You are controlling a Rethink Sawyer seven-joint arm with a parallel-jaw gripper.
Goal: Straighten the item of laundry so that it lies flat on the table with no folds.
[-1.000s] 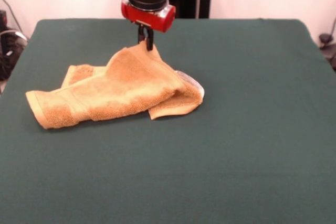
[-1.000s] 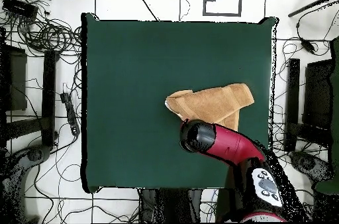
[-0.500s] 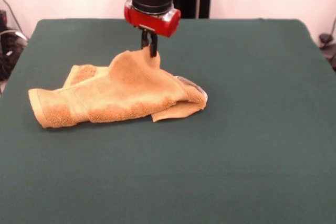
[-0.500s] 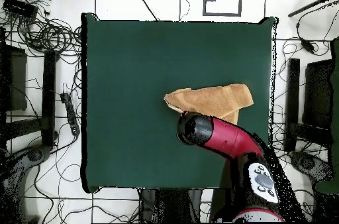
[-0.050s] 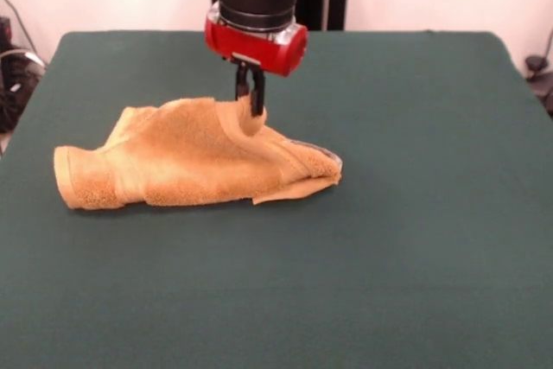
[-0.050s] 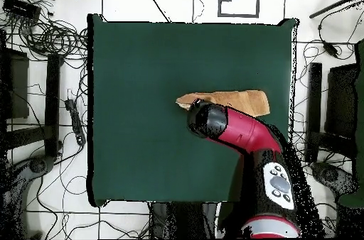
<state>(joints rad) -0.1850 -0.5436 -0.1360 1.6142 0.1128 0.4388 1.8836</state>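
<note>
Counter [image 5: 415, 239]: we record bare green cloth across the whole near half and the right side, open to any approach. Sole obstacle: the crumpled towel [image 5: 181, 162], left of centre, rising in a hump where the pincer [image 5: 251, 101] grips its far edge. Far-left corner likewise open.

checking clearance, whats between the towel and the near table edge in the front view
Nothing: in the front view, only bare green table lies between the towel and the near edge.

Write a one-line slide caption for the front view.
Sawyer gripper pinching a raised fold of the rumpled orange-tan terry hand towel on the dark green felt-covered table.
</note>
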